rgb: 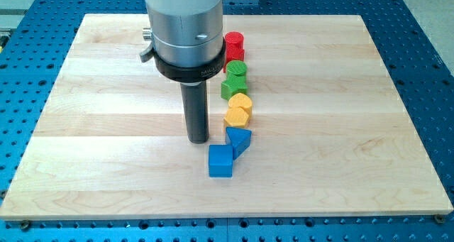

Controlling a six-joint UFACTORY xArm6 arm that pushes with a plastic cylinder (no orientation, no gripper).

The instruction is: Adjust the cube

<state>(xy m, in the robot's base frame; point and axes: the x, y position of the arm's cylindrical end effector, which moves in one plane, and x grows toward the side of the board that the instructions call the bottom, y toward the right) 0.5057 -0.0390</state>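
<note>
Blocks: perhaps two red (234, 45), two green (235, 79), two yellow (239, 110), two blue (227, 151).

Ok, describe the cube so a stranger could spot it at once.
Find the column of blocks on the wooden board. The blue cube is its lowest member, below-right of my tip. Its square faces set it apart from the blue wedge touching it above.

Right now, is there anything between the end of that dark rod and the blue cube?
No. In the camera view, only bare wood separates my tip from the blue cube, which sits just below and right of it.
</note>
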